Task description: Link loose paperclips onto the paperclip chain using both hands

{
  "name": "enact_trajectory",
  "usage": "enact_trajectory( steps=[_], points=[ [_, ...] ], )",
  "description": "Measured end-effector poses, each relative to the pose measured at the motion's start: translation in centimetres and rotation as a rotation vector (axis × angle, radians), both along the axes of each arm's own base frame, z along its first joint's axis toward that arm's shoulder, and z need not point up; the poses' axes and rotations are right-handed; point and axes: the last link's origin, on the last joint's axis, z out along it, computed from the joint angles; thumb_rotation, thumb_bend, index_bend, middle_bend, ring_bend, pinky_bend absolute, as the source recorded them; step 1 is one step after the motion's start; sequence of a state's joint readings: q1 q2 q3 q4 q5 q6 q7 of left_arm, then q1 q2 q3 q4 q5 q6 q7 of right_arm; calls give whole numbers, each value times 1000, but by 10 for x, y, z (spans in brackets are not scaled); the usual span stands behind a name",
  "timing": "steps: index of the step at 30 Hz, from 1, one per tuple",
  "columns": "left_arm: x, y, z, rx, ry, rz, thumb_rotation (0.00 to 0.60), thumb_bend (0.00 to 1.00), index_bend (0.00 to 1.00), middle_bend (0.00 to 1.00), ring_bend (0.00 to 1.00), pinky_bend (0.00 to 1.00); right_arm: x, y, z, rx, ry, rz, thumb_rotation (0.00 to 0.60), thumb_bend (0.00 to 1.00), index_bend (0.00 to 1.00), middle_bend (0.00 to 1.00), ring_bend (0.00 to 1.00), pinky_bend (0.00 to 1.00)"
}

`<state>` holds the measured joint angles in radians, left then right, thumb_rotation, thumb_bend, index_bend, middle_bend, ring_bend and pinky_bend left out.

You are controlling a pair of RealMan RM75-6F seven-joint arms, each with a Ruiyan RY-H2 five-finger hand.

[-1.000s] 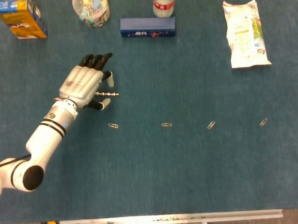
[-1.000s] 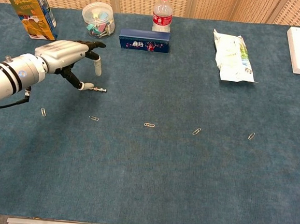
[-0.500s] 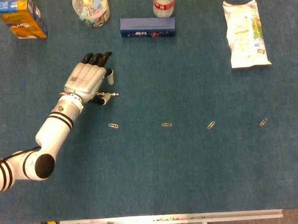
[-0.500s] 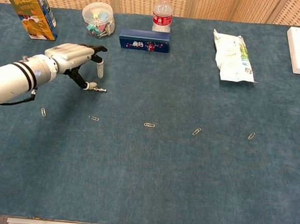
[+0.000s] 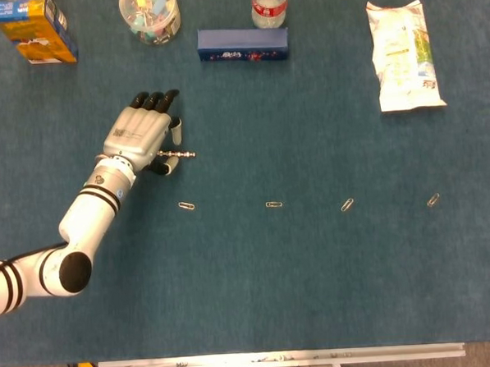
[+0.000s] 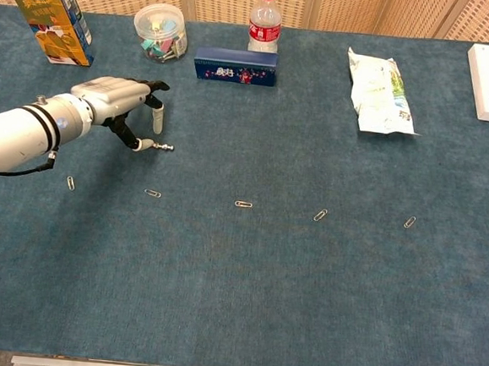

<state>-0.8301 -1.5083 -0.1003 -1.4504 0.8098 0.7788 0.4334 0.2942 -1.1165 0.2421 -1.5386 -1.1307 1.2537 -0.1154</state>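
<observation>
metal paperclip chain (image 5: 178,155) short, knobbly, at left robot hand (image 5: 141,135) fingertips.

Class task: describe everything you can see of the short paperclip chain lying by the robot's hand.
The paperclip chain is a short, silvery, metal-looking string lying flat and roughly straight on the blue cloth table. Its left end sits at the fingertips of the left hand; whether they pinch it cannot be told. Its right end lies free.

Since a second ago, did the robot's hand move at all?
Yes. The left hand has lowered slightly, down to the table top, and it rests by the paperclip chain.
</observation>
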Motion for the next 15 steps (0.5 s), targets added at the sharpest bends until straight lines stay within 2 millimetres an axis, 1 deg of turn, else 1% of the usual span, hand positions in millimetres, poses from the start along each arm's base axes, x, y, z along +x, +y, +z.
enact_trajectory(
  steps=[7, 15],
  points=[
    [2, -3, 0, -11, -19, 0, 600, 326, 455, 0, 0, 0, -1, 1, -1, 4, 0, -2, 600, 13, 334, 288, 213, 464],
    [3, -1, -7, -8, -21, 5, 600, 326, 454, 0, 0, 0, -2, 2, -2, 7, 1, -7, 600, 13, 334, 288, 213, 465]
  ],
)
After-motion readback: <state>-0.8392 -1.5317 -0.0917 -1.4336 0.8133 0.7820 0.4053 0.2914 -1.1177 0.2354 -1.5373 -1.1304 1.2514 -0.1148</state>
